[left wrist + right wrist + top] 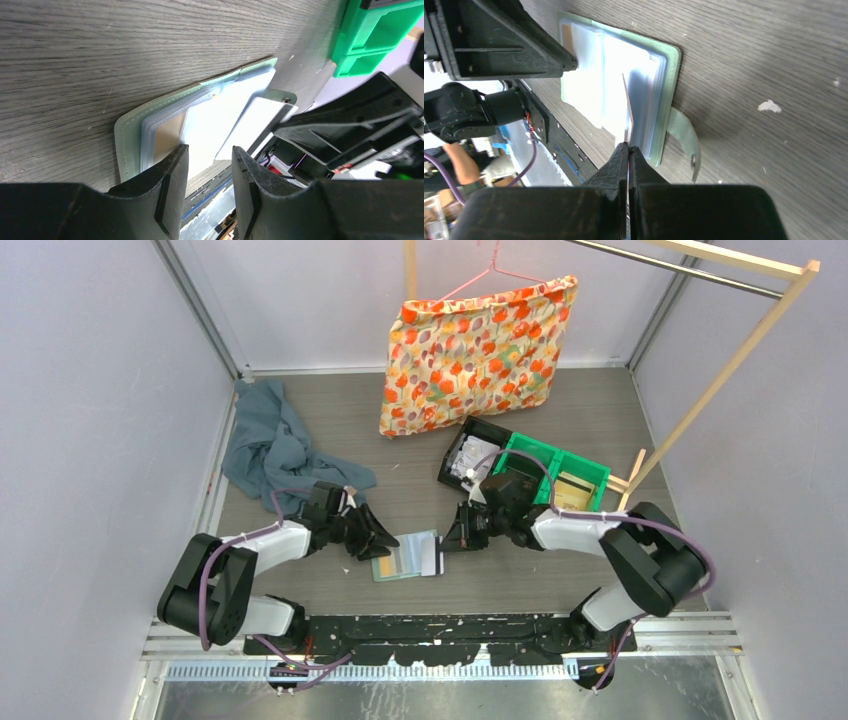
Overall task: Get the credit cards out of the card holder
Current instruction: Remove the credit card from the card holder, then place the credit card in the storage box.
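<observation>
**One card pinched at the open card holder**

Far to the left of the card holder and behind it, a blue-grey cloth lies in a heap on the table.

The left gripper is at the left end of the card holder. Its two jaws are spread apart with a gap between them, and nothing is in the gap. In the right wrist view, one black fingertip is right at the corner of the clear pockets. I cannot tell if it pushes down on them.

The card holder lies flat and open on the table, between the two grippers. Its clear pockets face up. A tan card sits inside a pocket at the left end.

A white credit card sticks out of the right end of the card holder. Part of it is out of the pockets and it is tilted up. The right gripper pinches this card, with its jaws pressed tight on the thin edge. A small green strap with a snap hangs out from the right side of the card holder, just beside the pinched card.

Behind the card holder and to its right are a black bin and green bins. A flowery bag hangs farther behind the card holder.
</observation>
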### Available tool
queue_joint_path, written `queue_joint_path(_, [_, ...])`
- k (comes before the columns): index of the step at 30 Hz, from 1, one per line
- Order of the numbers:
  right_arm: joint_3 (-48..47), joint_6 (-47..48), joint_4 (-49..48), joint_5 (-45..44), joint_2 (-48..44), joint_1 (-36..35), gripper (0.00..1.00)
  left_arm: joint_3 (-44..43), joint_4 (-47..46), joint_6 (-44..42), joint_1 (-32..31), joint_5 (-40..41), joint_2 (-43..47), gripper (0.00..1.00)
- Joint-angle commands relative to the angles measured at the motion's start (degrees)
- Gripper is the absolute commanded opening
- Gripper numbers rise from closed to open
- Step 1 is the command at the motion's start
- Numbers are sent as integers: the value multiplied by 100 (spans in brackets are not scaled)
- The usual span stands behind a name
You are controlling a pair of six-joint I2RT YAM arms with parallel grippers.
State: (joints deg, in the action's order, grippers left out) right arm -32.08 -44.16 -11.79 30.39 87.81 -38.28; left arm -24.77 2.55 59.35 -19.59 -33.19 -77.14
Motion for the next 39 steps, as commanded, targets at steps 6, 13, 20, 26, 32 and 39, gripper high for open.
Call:
queue_joint_path(6, [-1439, 1492, 3224, -1109, -1168, 2, 1, -80, 704, -378, 10, 643, 47, 40])
queue_joint_path(13, [-3423, 2613, 5324, -3303, -1066, -254, 1, -387, 1323, -576, 8, 808, 484, 40])
queue_joint_path(20, [-5149, 3800, 6513, -6679, 274, -1009, 1, -435, 1443, -570, 8, 835, 641, 40])
queue_joint_path(26, [-6097, 3868, 7129, -9334, 1613, -1462, 1, -414, 1465, -565, 8, 833, 686, 40])
queue_joint_path(32, [-6998, 2880, 7848, -9475, 2164, -1478, 0, -440, 1450, -556, 8, 770, 595, 40])
queue_joint_path(39, [-7670, 2493, 8261, -10878, 2945, -1502, 1, -478, 1438, -540, 8, 749, 514, 40])
